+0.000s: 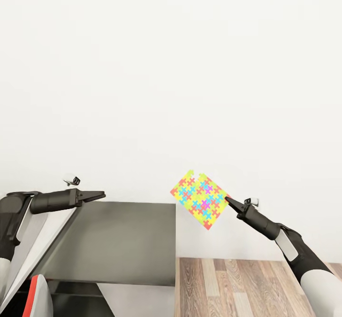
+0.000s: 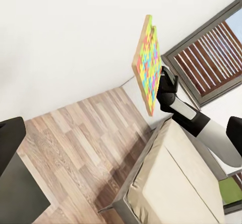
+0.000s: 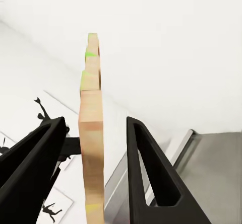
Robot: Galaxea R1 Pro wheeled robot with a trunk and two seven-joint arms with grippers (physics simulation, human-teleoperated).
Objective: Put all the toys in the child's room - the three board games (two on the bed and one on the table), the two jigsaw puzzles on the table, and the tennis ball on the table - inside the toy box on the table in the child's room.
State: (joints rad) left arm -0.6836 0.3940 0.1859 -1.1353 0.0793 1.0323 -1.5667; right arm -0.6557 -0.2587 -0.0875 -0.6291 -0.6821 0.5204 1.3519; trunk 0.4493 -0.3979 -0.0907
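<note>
The right claw (image 1: 227, 199) grips a jigsaw puzzle (image 1: 200, 198) by one edge, holding it up in the air, tilted so one corner points down, in front of the white wall (image 1: 171, 70). In the right wrist view the puzzle's tan edge (image 3: 92, 148) stands between the two black fingers (image 3: 151, 178) — a gap shows on each side at this depth, so where they pinch it cannot be seen there. In the left wrist view the panel (image 2: 147, 63) is at a slant, bright side toward the camera, above the wood floor (image 2: 85, 133) and near the beige bed (image 2: 176, 183) and a dark-framed window (image 2: 206, 58).

The left claw (image 1: 102, 195) holds nothing; its fingers are wide open, pointing over the dark grey desk (image 1: 123, 241).
</note>
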